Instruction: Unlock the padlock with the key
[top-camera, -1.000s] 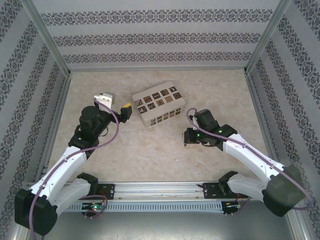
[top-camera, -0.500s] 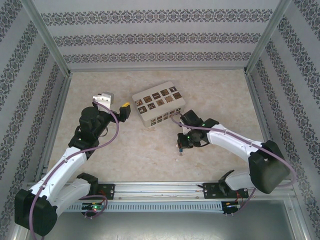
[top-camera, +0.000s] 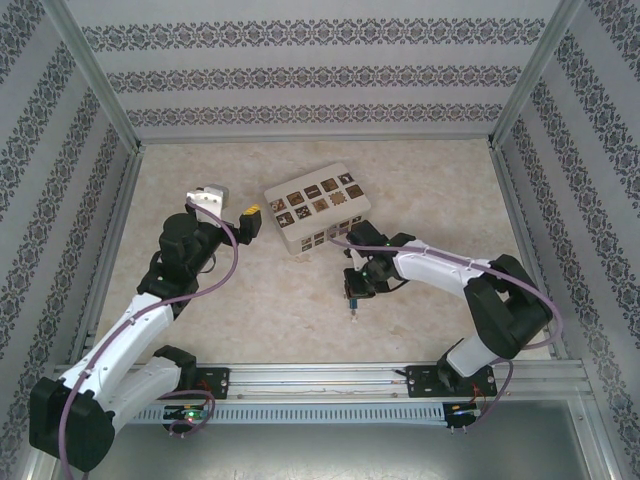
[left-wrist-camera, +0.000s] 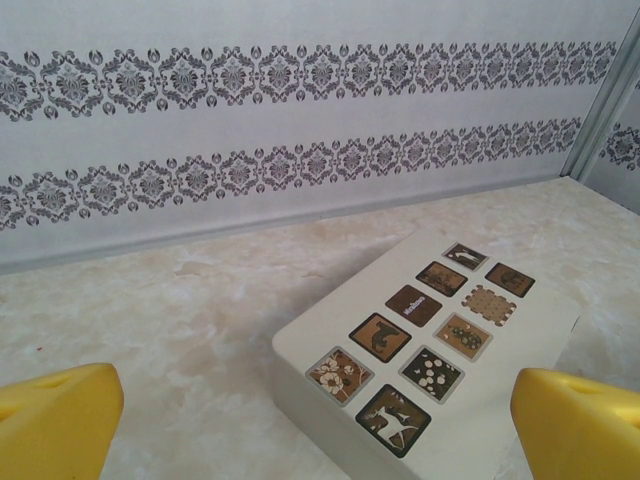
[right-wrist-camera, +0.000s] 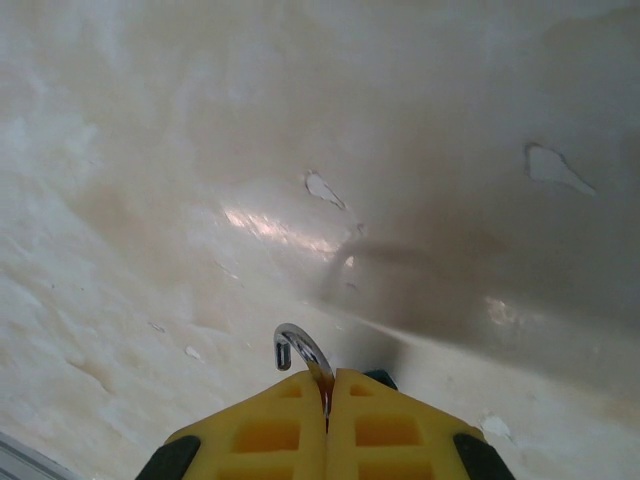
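Yellow padded fingers of the right gripper (right-wrist-camera: 328, 390) are pressed together on the small padlock with the blue body and silver U-shaped shackle (right-wrist-camera: 312, 352). The pinch lands on the shackle itself, whose curved end pokes out beyond the pads, with a sliver of blue just beside them. From above, this gripper points down at the pale, marbled stone-look table (top-camera: 260, 300), a little nearer the arms than the white box with brown patterned squares (top-camera: 318, 208). Whether the padlock touches the table I cannot tell (a soft shadow of the hook falls close under it). The left gripper (top-camera: 250, 222) stands with its jaws wide and holding nothing, just left of the box. Where the key lies I cannot tell. Likely risks: a hold on thin round metal lets the body swivel or slide, so the keyhole could turn away. Pushing lower could jam the shackle against the table and twist it loose. The left arm has the box close by to bump. Surface is glossy and mottled, with pale flecks. Walls are white with bands of grey damask (top-camera: 320, 75), framed by aluminium posts (top-camera: 97, 80).
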